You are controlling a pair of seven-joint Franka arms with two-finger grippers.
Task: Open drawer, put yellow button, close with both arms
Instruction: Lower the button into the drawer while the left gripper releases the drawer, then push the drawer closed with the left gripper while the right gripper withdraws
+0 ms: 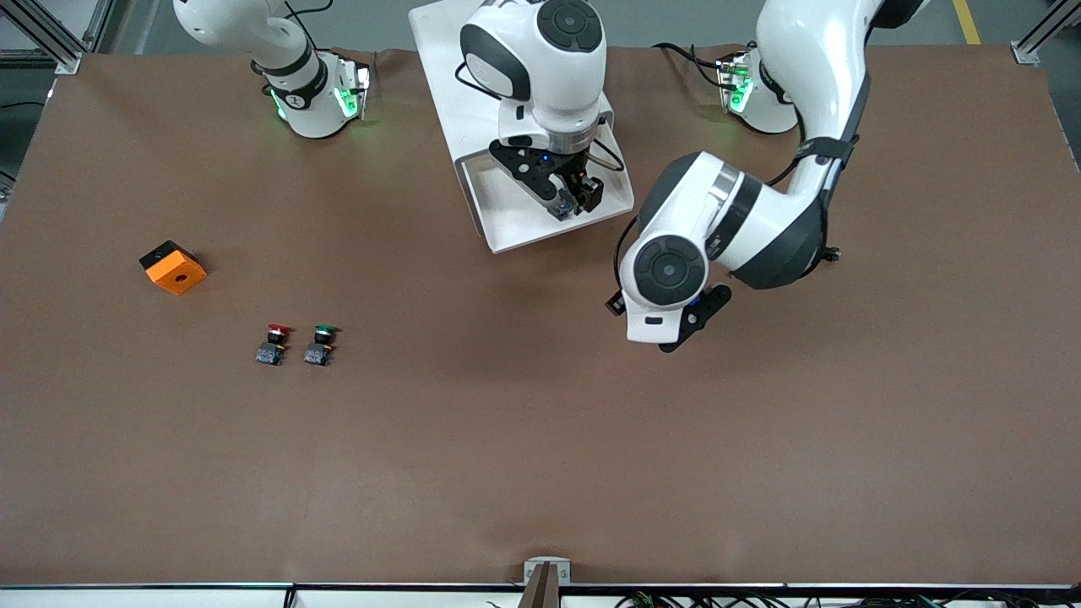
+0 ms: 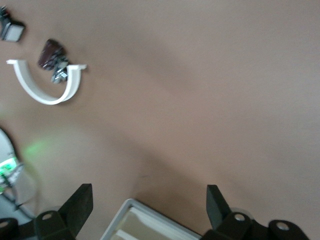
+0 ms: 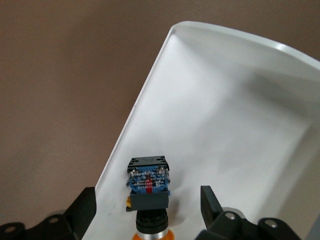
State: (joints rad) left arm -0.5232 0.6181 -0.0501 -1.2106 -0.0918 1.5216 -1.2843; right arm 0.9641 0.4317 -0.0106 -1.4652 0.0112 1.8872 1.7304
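The drawer (image 1: pixel 517 221) stands pulled out of the white cabinet (image 1: pixel 448 51), its white tray showing. The yellow button (image 1: pixel 561 208) lies on its side in the tray near one rim. In the right wrist view the yellow button (image 3: pixel 148 186) shows its bluish base block, black body and orange cap on the drawer tray floor (image 3: pixel 225 100). My right gripper (image 1: pixel 577 199) hangs over the tray, open, its fingers either side of the button without touching it (image 3: pixel 147 200). My left gripper (image 1: pixel 665 328) is open and empty over the table beside the drawer, whose white corner (image 2: pixel 131 207) shows between its fingers (image 2: pixel 148 197).
A red-capped button (image 1: pixel 272 343) and a green-capped button (image 1: pixel 319 343) stand side by side toward the right arm's end, nearer the front camera. An orange block (image 1: pixel 173 267) lies beside them, farther out. A white curved bracket (image 2: pixel 45 90) shows in the left wrist view.
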